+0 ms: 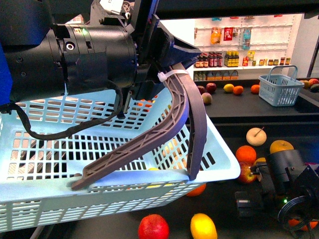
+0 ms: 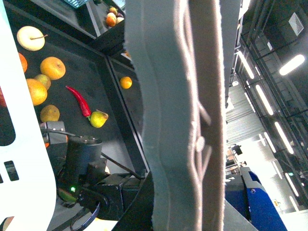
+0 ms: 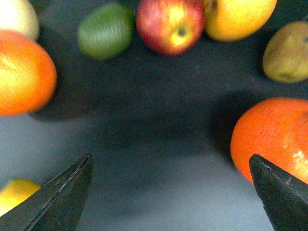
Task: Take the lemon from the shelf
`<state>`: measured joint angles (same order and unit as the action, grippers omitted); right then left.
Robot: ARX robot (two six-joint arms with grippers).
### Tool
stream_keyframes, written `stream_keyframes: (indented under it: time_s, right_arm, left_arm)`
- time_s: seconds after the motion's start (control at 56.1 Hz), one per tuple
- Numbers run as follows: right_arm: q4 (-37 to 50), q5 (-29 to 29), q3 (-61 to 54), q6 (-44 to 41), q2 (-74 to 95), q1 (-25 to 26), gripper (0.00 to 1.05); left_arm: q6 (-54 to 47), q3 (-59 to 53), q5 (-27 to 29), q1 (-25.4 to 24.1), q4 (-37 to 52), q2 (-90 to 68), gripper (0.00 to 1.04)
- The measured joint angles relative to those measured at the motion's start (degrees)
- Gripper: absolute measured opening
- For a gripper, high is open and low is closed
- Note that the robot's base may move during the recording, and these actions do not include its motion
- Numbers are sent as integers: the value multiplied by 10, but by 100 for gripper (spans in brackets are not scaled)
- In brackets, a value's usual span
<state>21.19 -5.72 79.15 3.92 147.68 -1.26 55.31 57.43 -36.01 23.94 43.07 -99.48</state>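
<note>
A: Where's the lemon (image 1: 203, 226) rel. to the R gripper (image 3: 169, 159)?

B: Front view: it sits on the shelf (image 1: 177, 213), low tray, at the pic's bottom edge. From the R arm (image 1: 286, 174) it's at approx 8 o'clock, near, not touching. The R wrist cam shows only a yellow sliver beside one fingertip, outside the gap. Prob. the same fruit, can't be sure.

A: Jaws?

B: R: spread wide, nothing btw them but bare tray. L gripper (image 1: 134, 179): over the pale-blue basket (image 1: 222, 167). Its fingers look splayed in front view, but whether they pinch the basket I can't tell.

A: So which arm?

B: R, I'd say. It's nearer and free.

A: Long axis?

B: Looks approx 12–6 in front view, but the frame cuts its lower end, so low confidence. If that's right, close across the short way, 9–3.

A: Room?

B: Tight-ish. There's a red apple (image 1: 153, 226) near at its 9 o'clock and an orange (image 1: 197, 189) at 12, half under the basket's edge. The 3 o'clock side, toward the arm, is bare. One finger would have to slot btw lemon & apple.

A: Surface?

B: Flat dark matte tray, no lip near it that I can see. Smooth round fruit, so a nudge prob. rolls it. Centre the gap over it first, then drop.
</note>
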Motion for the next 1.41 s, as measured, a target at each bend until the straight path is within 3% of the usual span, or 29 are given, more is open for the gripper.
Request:
stream_keyframes:
  time_s: [0.481,1.408]
  right_arm:
    - [34,83,-7,-9,17,-88,97]
    - [24,66,85,-52,110,-126,97]
  left_arm:
    - [0,0,0,0,0,0,8]
    - [0,0,-1,0,0,0,8]
